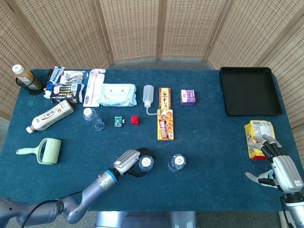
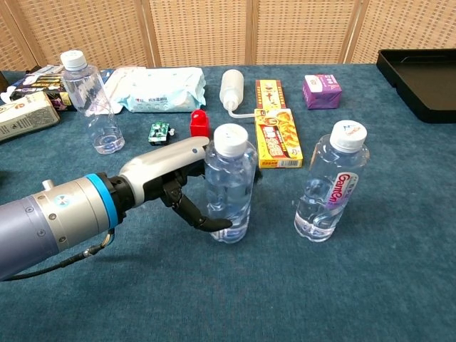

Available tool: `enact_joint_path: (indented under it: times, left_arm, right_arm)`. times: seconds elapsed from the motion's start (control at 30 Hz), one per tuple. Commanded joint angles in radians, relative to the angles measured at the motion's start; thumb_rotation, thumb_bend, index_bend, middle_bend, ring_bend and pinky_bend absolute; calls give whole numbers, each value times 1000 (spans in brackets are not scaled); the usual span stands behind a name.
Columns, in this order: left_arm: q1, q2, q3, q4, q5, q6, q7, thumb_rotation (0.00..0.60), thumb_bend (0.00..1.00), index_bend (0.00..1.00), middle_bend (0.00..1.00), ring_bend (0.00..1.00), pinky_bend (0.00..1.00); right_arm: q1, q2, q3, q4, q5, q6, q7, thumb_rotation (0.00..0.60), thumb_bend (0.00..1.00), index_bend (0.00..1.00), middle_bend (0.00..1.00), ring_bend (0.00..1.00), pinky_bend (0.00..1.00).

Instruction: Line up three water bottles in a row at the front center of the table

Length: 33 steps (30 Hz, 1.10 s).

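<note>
Far left, back of the table (image 1: 213, 156): we see the third bottle (image 2: 91, 100) standing upright w/ white cap, well apart from the other two, near the wet-wipes pack (image 2: 160, 89) & toothpaste box (image 2: 25, 117). Not yet in the row.

Next, our left hand (image 2: 178, 187) is opening round the lower body of the bottle (image 2: 229, 187), fingers loosening to let it go, thumb side on top. Bottle is upright; base looks at or just on the cloth, can't tell for sure. In the head view it sits front centre, just beside the labelled bottle (image 2: 331, 184), which stands free.

Handling, our guess: clear thin plastic, part-filled w/ water, so moderate weight, low centre, walls likely flex if squeezed hard. Smooth & prob slippery; ribbed waist gives better purchase. Best grip is mid-body, below shoulder, not the cap. Tall & narrow, so tips easily if nudged on release.

Far right, our right hand (image 1: 275, 164) is at the table edge near the yellow snack bag (image 1: 259, 137), fingers spread, holding nothing.
</note>
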Motion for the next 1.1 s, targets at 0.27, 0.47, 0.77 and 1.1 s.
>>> enact_joint_path:
  times: [0.27, 0.47, 0.77, 1.1]
  left_arm:
    - [16, 6, 11, 3, 35, 66, -21, 600, 240, 0, 0, 0, 196]
    - [44, 49, 39, -8, 59, 110, -53, 600, 228, 0, 0, 0, 176]
    - [97, 208, 129, -57, 164, 208, -182, 600, 206, 0, 0, 0, 155]
    - [141, 425, 170, -127, 280, 382, -293, 600, 180, 0, 0, 0, 89]
  right_arm:
    - [-1, 3, 0, 0, -1, -1, 0, 600, 0, 237, 141, 52, 0]
    - [0, 4, -1, -3, -2, -5, -5, 600, 1, 238, 141, 53, 0]
    - [4, 1, -5, -17, -11, -13, -34, 600, 0, 240, 141, 52, 0]
    - [15, -9, -15, -41, -29, -37, -83, 600, 0, 241, 141, 52, 0]
